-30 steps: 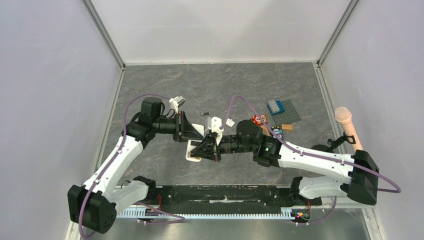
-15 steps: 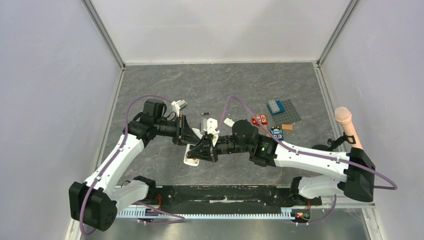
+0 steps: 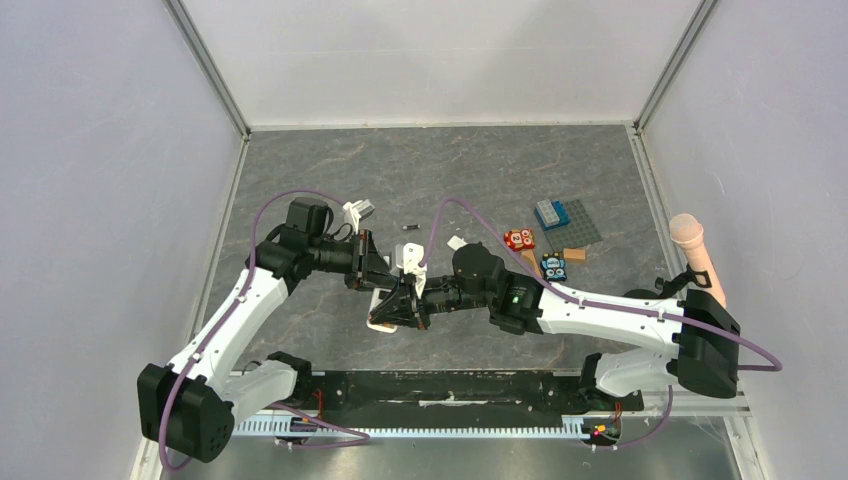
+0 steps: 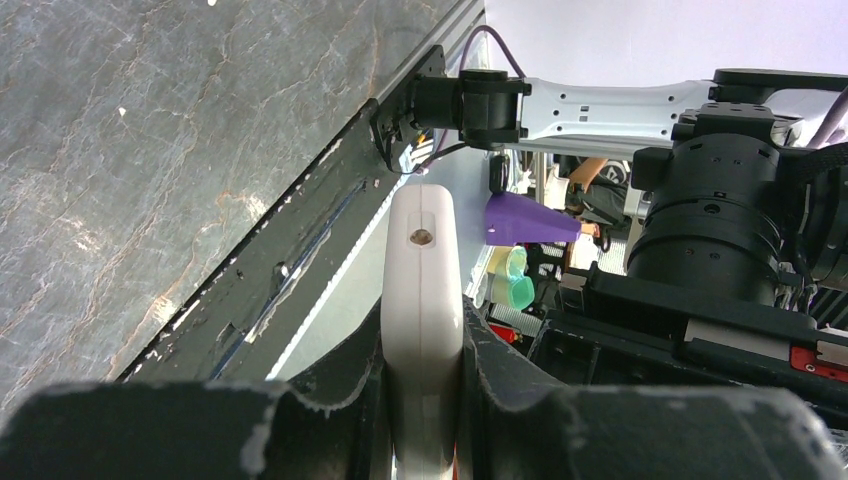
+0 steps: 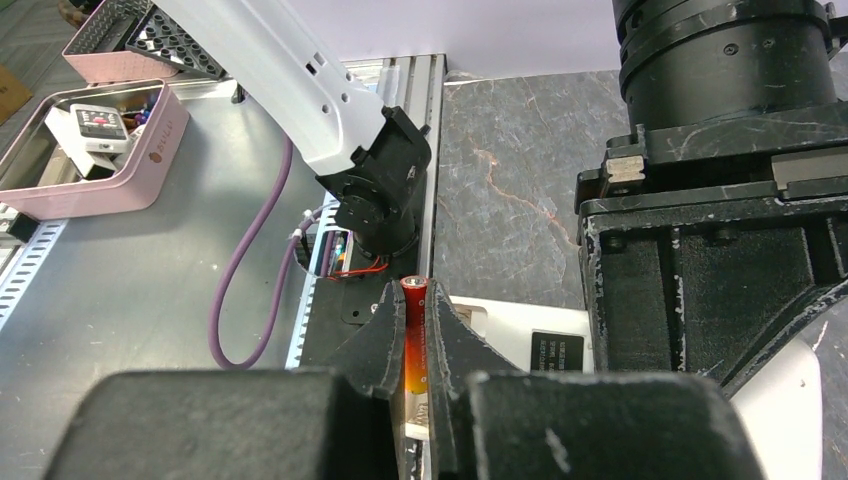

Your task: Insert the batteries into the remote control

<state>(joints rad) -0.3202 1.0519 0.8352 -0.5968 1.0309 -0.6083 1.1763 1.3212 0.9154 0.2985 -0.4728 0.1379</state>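
counting as we go: one remote control (image 4: 422,300), just the one. batteries, that's two: one orange-red battery (image 5: 415,335), one dark battery (image 3: 408,227). one small white cover piece (image 3: 457,243). over to the blocks: one red block (image 3: 519,239), one blue block (image 3: 553,266), one blue brick (image 3: 548,212), one grey studded plate (image 3: 580,226), two tan pieces (image 3: 574,254). one pink-headed microphone (image 3: 687,232). two arms, left arm (image 3: 235,310) and right arm (image 3: 610,315). and one pink tin (image 5: 90,150).
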